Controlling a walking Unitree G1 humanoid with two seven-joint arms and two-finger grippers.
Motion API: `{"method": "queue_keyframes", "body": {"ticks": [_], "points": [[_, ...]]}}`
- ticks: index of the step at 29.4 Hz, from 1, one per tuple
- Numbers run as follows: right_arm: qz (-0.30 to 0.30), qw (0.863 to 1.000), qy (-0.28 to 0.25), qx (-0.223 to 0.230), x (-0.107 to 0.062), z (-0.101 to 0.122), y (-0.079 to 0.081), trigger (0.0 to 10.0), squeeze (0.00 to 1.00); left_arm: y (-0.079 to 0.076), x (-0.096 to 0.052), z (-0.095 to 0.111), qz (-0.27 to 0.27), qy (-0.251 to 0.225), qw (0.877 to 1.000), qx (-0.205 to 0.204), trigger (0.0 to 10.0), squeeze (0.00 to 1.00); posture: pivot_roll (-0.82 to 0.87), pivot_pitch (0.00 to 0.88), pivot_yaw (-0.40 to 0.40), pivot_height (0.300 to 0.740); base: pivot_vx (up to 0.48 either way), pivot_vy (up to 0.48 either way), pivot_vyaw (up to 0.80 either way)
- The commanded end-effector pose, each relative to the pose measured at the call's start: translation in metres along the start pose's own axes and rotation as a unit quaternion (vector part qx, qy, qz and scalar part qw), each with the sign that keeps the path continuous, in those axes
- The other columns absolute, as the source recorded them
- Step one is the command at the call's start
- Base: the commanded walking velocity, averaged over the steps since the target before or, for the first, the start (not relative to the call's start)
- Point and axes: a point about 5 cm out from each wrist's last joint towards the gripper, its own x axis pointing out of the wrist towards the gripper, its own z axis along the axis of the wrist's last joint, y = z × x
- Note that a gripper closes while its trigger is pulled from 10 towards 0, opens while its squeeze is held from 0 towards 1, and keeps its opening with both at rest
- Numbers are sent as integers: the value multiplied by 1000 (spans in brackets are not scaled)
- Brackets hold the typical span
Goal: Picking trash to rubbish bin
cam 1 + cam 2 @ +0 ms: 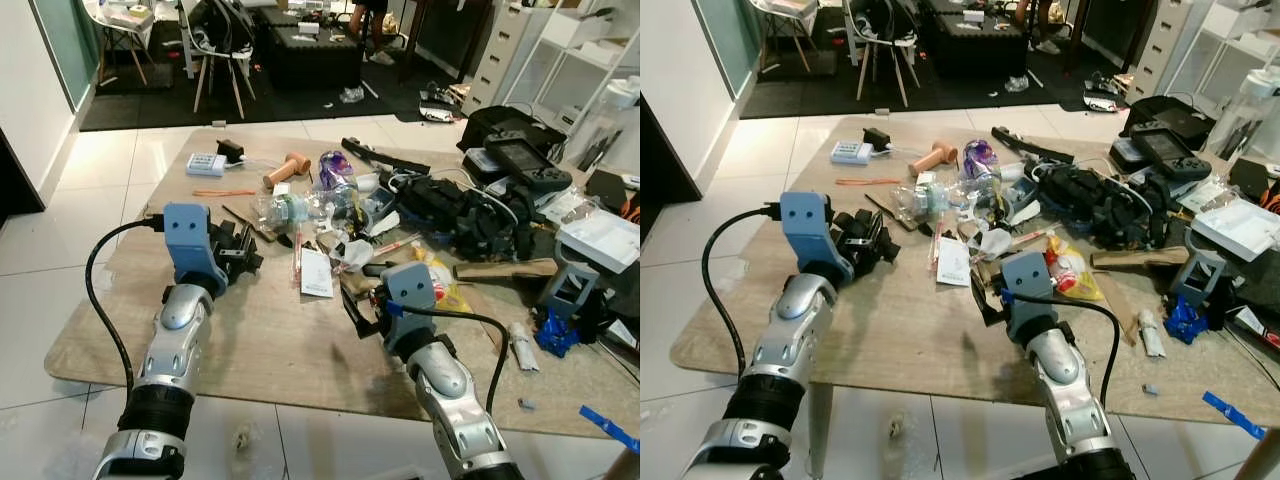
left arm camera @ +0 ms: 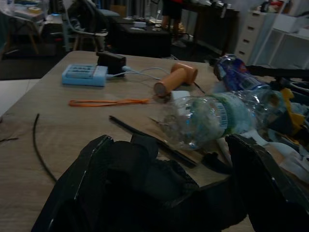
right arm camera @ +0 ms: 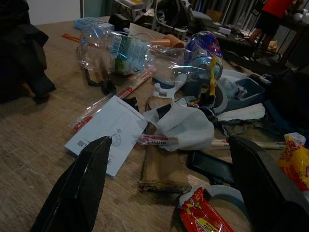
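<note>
The left gripper (image 1: 232, 252) is low over the desk (image 1: 250, 340), and its two black fingers (image 2: 82, 179) are spread wide around a crumpled black thing (image 2: 145, 179), maybe cloth or a bag; I cannot tell exactly what it is. It does not seem held yet, and it is at the level of the desk top, so I judge it is not lifted yet.

The right gripper (image 3: 169, 188) is near the middle of the desk with its fingers spread wide and nothing between them. Just in front of it lie a flat brown piece of cardboard (image 3: 161, 169), a crumpled white tissue (image 3: 186, 125), a white paper sheet (image 3: 108, 133) and a red snack wrapper (image 3: 203, 215).

Farther out is the heap of trash: a clear plastic bottle (image 1: 290, 208) on its side with a green label, a second bottle with purple print (image 1: 336, 170), and a yellow wrapper (image 1: 445, 285). Beyond them are a wooden mallet (image 1: 285, 168), a blue charger box (image 1: 206, 164) and an orange strip (image 1: 224, 192), which are probably not trash.

The step in hand seems to be the picking. Next, the left arm must close on its black thing and lift it clear, and the right one should close on the tissue or the cardboard.

I cannot find a rubbish bin in these pictures, so the robot must turn and look for it. A blue tray (image 3: 251, 94) near the heap holds small things which I cannot make out.
</note>
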Motion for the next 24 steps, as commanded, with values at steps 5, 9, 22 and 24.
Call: {"method": "queue_keyframes", "body": {"ticks": [5, 9, 22, 24], "points": [[-4, 1000, -1, -6, -1, -2, -2, 10000, 0, -11, -2, -17, -48, 43, 996, 63, 10000, 0, -96, 56, -11, 740, 0, 0, 0], [-5, 1000, 1, -7, -1, -2, -4, 10000, 0, -9, -4, -22, -53, 51, 992, 106, 10000, 0, -97, 53, -16, 740, 0, 0, 0], [118, 991, 48, 45, -5, -11, 17, 10000, 0, -11, -7, -29, -83, 67, 983, 151, 10000, 0, -95, 53, -17, 740, 0, 0, 0], [159, 984, 48, 60, -9, -9, 25, 10000, 0, -12, -6, -29, -84, 66, 982, 153, 10000, 0, -98, 55, -17, 740, 0, 0, 0]]}}
